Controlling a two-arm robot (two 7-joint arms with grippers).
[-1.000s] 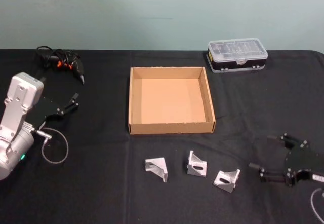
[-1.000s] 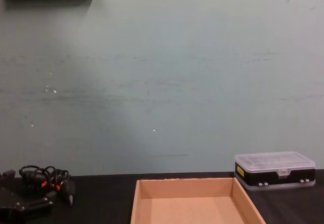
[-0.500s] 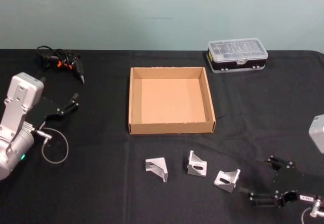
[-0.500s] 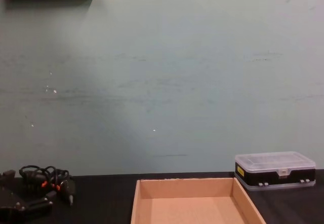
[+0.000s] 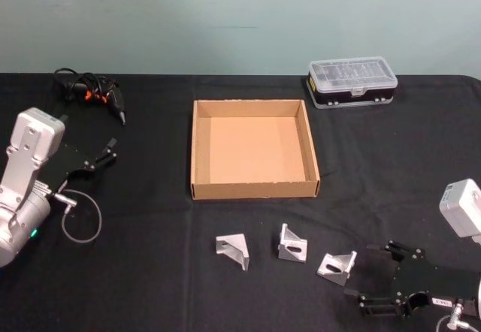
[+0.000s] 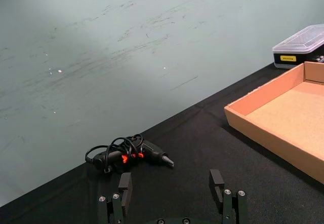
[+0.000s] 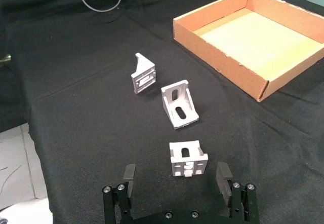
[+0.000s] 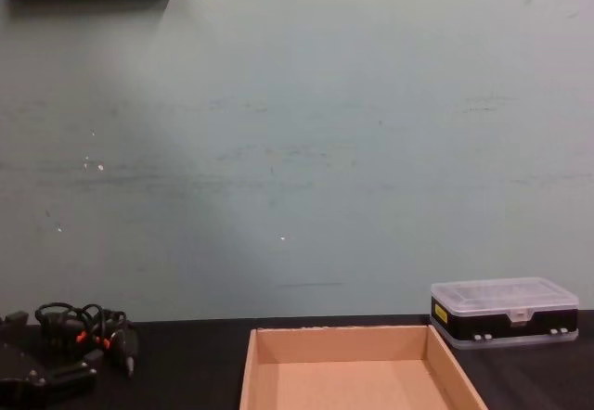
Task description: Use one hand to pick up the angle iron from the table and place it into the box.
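Angle iron (image 5: 336, 267) lies on the black bench (image 5: 150, 272), at 5 o'clock from the box (image 5: 254, 189). Right gripper (image 5: 364, 273) is at its 3 o'clock, jaws apart. Left gripper (image 5: 110, 152), jaws apart, is at the box's 9 o'clock. Pale green wall (image 8: 297, 150) stands behind.

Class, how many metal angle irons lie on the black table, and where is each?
3: left angle iron, middle angle iron, right angle iron nearest the right end effector, all before the box.
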